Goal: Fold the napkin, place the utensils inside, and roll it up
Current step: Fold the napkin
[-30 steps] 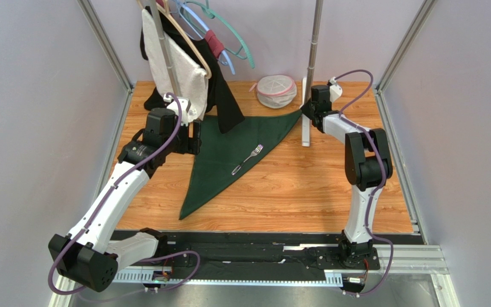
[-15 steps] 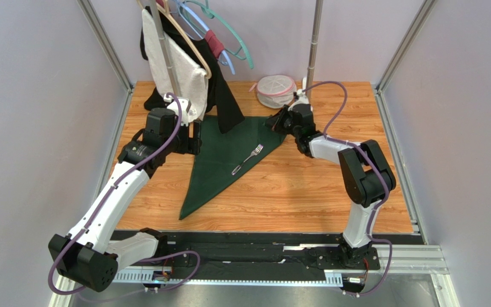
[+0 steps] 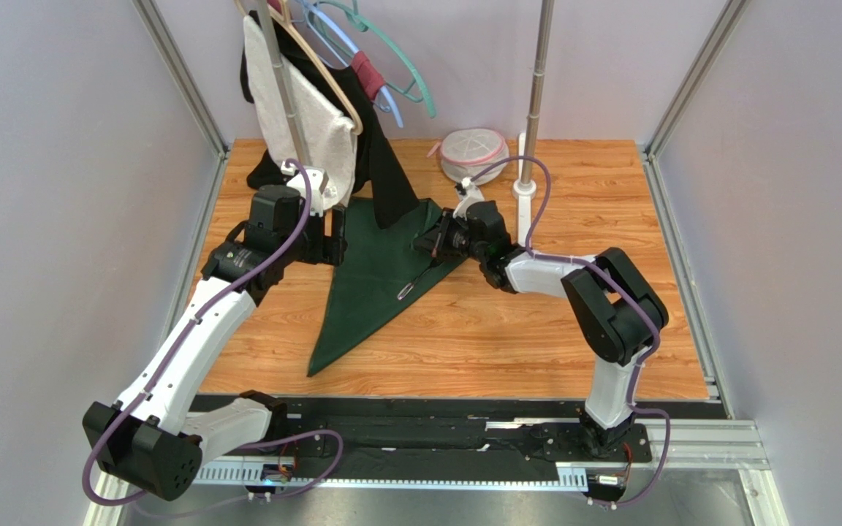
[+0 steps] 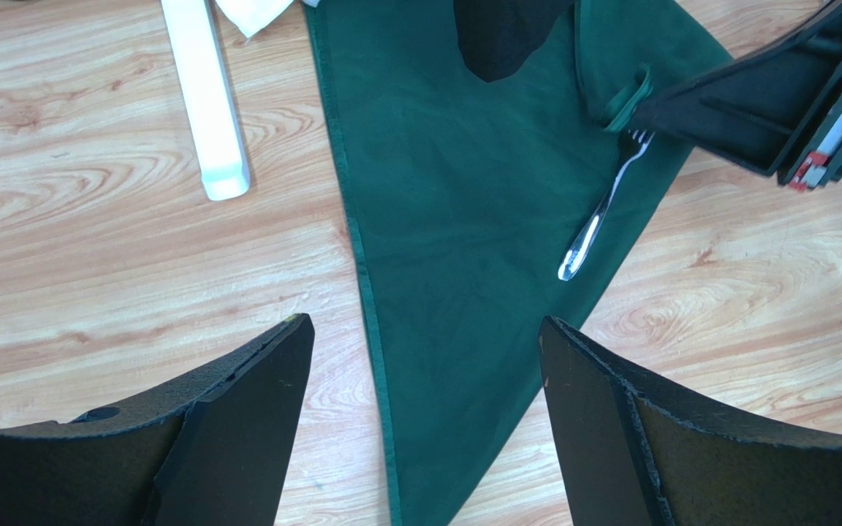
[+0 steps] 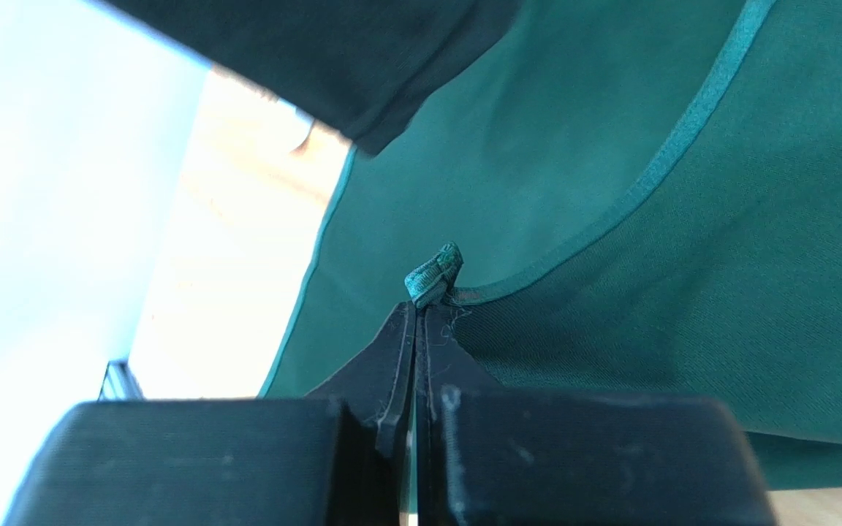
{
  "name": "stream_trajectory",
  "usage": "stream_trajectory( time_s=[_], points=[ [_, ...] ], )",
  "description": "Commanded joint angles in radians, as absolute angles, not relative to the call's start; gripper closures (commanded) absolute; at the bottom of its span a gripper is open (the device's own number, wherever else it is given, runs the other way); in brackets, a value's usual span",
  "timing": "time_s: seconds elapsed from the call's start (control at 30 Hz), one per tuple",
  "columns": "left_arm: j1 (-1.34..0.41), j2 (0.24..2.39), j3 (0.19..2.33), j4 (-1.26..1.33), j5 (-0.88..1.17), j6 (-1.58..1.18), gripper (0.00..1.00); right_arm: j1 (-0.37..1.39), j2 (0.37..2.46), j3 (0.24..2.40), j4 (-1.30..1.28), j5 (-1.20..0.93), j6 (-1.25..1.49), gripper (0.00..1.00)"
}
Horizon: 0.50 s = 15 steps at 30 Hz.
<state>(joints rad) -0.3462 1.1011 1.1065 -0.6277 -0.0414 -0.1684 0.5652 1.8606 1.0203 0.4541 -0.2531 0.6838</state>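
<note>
The right gripper (image 5: 414, 318) has its 2 fingers (image 5: 390, 367) pinched tight on the green napkin's (image 5: 634, 329) corner, with the fork (image 4: 603, 208) just beside them. The left gripper (image 4: 420, 329) is spread wide and holds nothing.

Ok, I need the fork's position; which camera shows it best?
Left wrist view: the fork lies on the green napkin, visible tines to handle. The top view shows only its handle end; the right wrist view shows none of it.

pale lilac walls (image 3: 52, 164) both sides, wood tabletop (image 3: 502, 329) evenly lit; metal pole (image 3: 535, 99) rises near the right gripper (image 3: 434, 243), clothes hangers (image 3: 392, 66) hang beyond the left gripper (image 4: 425, 323).
</note>
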Motion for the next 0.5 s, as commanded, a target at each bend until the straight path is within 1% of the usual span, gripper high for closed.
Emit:
stream_trajectory(
  time_s=[0.0,0.47],
  points=[
    [-0.342,1.077,1.114,-0.606,-0.021,-0.158,0.16,0.604,1.821,1.003,0.534,-0.282,0.695,1.0],
    [-0.342,1.078,1.114,-0.604,-0.011,-0.161,0.16,0.699,1.832,1.014,0.571,-0.299,0.721,1.0]
  ],
)
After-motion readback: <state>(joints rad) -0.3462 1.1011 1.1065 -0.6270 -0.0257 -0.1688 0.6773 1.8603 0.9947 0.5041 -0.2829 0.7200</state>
